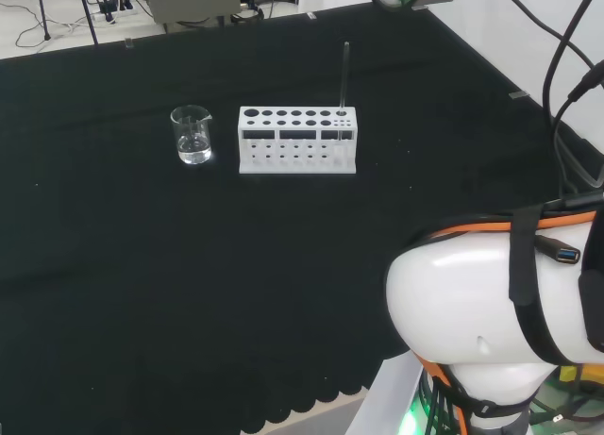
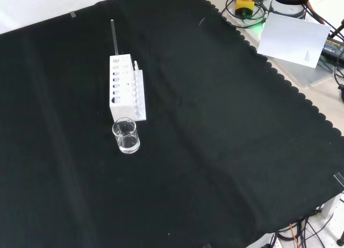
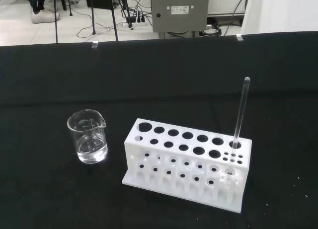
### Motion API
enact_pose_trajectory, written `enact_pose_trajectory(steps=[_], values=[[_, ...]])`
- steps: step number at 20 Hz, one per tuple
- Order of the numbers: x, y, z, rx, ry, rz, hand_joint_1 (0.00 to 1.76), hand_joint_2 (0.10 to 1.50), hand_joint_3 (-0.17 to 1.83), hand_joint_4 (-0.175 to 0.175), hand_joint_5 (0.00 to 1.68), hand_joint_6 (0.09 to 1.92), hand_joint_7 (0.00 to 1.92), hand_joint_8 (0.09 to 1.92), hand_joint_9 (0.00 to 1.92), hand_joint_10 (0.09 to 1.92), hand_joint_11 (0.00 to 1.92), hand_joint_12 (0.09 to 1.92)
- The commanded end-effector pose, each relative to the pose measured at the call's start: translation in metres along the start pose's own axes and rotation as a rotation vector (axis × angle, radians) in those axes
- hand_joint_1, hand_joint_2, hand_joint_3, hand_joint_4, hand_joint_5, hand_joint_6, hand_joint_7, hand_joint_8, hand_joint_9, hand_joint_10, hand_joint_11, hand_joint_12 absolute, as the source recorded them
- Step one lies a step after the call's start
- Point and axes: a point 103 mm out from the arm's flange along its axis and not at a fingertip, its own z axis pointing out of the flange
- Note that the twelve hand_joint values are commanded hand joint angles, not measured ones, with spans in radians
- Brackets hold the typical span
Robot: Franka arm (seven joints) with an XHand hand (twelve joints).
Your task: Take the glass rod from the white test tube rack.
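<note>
A white test tube rack (image 1: 297,140) (image 2: 124,86) (image 3: 189,162) with two rows of round holes stands on the black cloth. A thin clear glass rod (image 1: 344,75) (image 2: 113,37) (image 3: 241,112) stands upright in a hole at one end of the rack: the right end in the head view, the far end in the front view. Nothing touches the rod. The arm's white links (image 1: 491,312) fill the lower right of the head view, well away from the rack.
A small clear beaker (image 1: 192,135) (image 2: 126,135) (image 3: 88,137) with a little clear liquid stands just beside the rack's other end. The black cloth (image 2: 226,129) spreads wide around them. A grey box (image 3: 179,10) and cables lie beyond the bench's far edge.
</note>
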Motion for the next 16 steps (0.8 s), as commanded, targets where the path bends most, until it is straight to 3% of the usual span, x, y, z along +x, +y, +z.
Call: enact_pose_trajectory(steps=[1,3,5,11,16], values=[[0.000,0.000,0.001,-0.007,-0.006,0.000,0.78,0.78,0.72,-0.175,0.22,0.22,0.24,0.47,0.35,0.62,0.25,1.01],[-0.001,0.001,0.001,-0.005,-0.007,0.002,0.68,0.85,0.63,-0.175,0.07,0.09,0.05,0.39,0.08,0.71,0.06,0.97],[-0.002,0.001,0.000,-0.004,0.003,0.002,0.66,0.87,0.60,-0.175,0.04,0.09,0.01,0.38,0.02,0.74,0.01,0.96],[-0.002,0.003,-0.001,-0.007,0.014,-0.005,0.65,0.88,0.59,-0.175,0.03,0.09,0.00,0.39,0.01,0.78,0.00,0.99],[-0.007,0.011,-0.003,-0.009,0.027,0.002,0.65,0.88,0.60,-0.175,0.06,0.09,0.00,0.64,0.15,0.88,0.00,1.34]])
